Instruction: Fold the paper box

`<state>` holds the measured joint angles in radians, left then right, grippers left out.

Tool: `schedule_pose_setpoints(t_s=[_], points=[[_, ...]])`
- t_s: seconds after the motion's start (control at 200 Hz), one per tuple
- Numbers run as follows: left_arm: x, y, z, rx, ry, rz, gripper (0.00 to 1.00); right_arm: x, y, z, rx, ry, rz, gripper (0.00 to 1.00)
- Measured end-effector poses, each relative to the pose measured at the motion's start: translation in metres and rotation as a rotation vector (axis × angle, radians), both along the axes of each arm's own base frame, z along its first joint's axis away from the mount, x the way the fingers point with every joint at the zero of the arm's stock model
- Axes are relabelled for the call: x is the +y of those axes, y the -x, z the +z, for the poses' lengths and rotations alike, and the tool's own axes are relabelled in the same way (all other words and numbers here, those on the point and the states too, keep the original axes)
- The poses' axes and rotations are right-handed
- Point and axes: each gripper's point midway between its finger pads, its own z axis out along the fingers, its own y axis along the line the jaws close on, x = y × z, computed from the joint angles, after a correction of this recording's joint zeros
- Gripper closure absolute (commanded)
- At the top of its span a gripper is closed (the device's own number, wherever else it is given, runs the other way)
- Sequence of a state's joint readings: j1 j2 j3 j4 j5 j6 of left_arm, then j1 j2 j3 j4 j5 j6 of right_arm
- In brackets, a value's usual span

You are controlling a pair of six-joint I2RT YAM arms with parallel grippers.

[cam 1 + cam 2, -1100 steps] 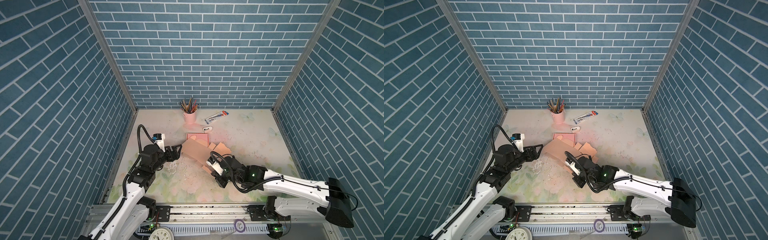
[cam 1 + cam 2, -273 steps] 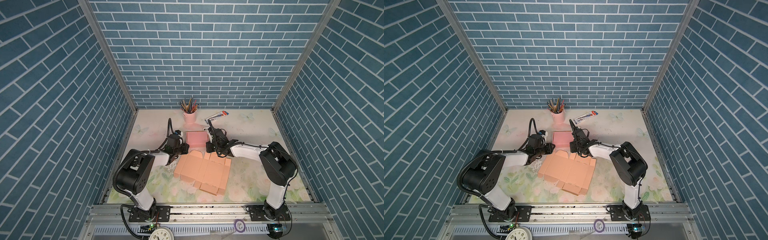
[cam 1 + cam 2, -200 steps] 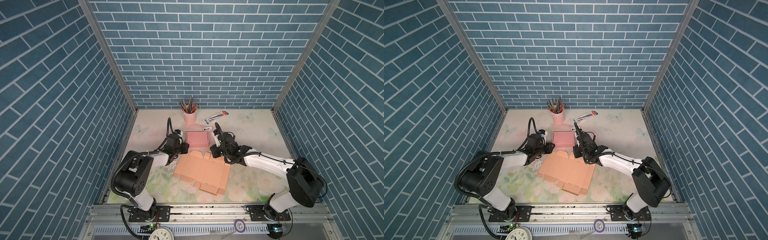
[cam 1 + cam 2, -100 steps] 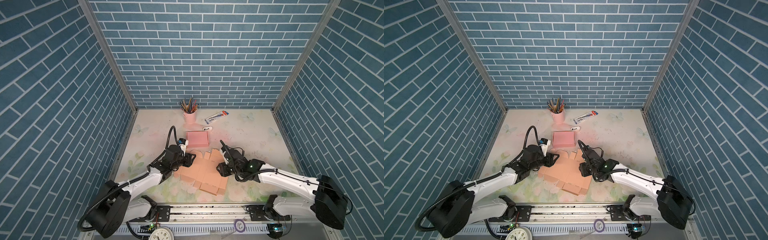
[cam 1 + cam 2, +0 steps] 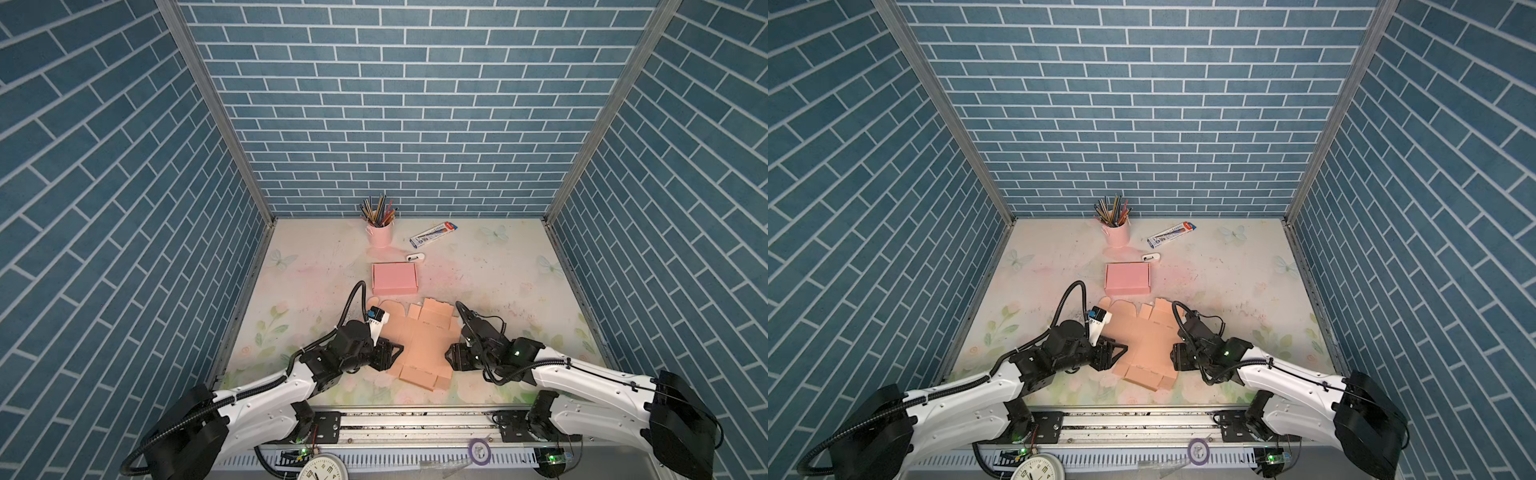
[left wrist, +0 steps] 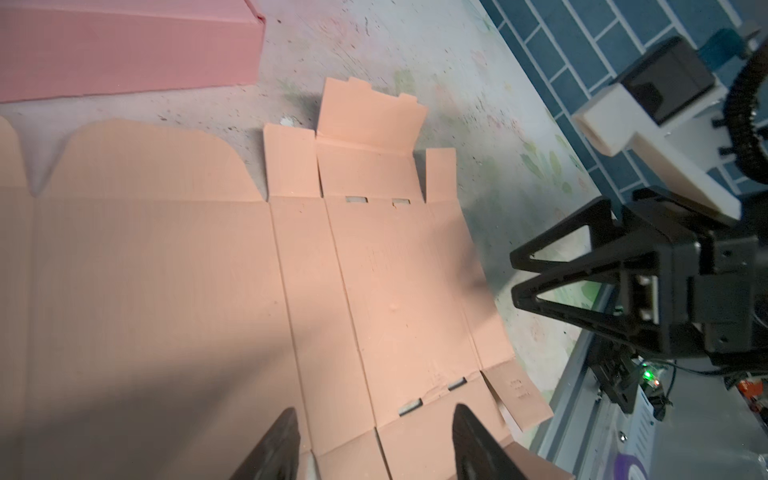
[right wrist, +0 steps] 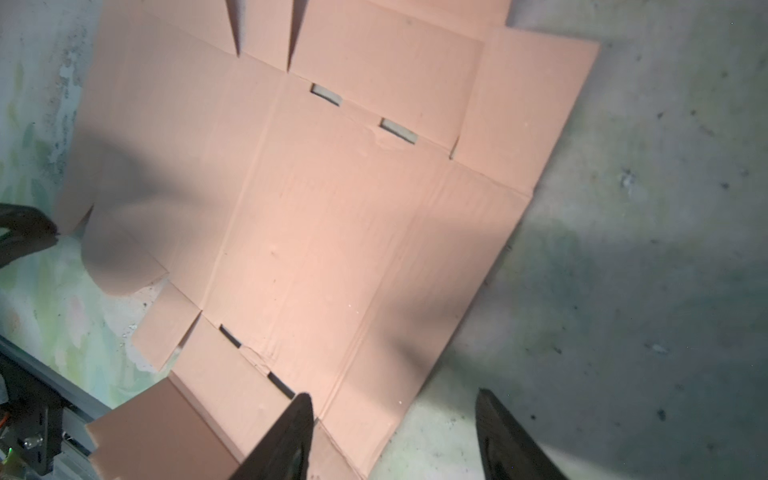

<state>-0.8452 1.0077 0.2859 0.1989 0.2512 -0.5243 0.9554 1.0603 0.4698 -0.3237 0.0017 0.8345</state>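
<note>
The paper box (image 5: 419,345) (image 5: 1142,340) is a flat, unfolded peach cardboard sheet lying on the table near the front. My left gripper (image 5: 395,355) (image 5: 1117,349) hovers open over its left edge, and in the left wrist view (image 6: 376,415) nothing sits between its fingers above the sheet (image 6: 208,270). My right gripper (image 5: 451,360) (image 5: 1173,357) stands open at the sheet's right edge. In the right wrist view (image 7: 394,395) one finger is over the cardboard (image 7: 332,208) and one over bare table. The left wrist view also shows the right gripper (image 6: 514,274) open.
A closed pink box (image 5: 394,278) lies just behind the sheet. Further back are a pink cup of pencils (image 5: 380,232), a pencil carton (image 5: 433,233) and a small white item (image 5: 415,258). The metal rail (image 5: 415,419) runs along the front edge, and brick walls enclose three sides.
Both arms have drawn back from the sheet's far edge by the pink box to its near side edges. The right gripper has opened. The sheet lies flat.
</note>
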Motion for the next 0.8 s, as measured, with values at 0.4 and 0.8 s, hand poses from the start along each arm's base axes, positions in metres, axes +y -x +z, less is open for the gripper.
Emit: schedule_pose_setpoints(t_s=[0.4, 0.8], points=[[-0.013, 0.042, -0.018, 0.056, -0.014, -0.097, 0.41, -0.008, -0.005, -0.014, 0.036, -0.071, -0.066, 0.38], [-0.022, 0.069, -0.035, 0.106, -0.049, -0.142, 0.42, -0.002, -0.022, -0.018, 0.044, -0.139, -0.084, 0.47]])
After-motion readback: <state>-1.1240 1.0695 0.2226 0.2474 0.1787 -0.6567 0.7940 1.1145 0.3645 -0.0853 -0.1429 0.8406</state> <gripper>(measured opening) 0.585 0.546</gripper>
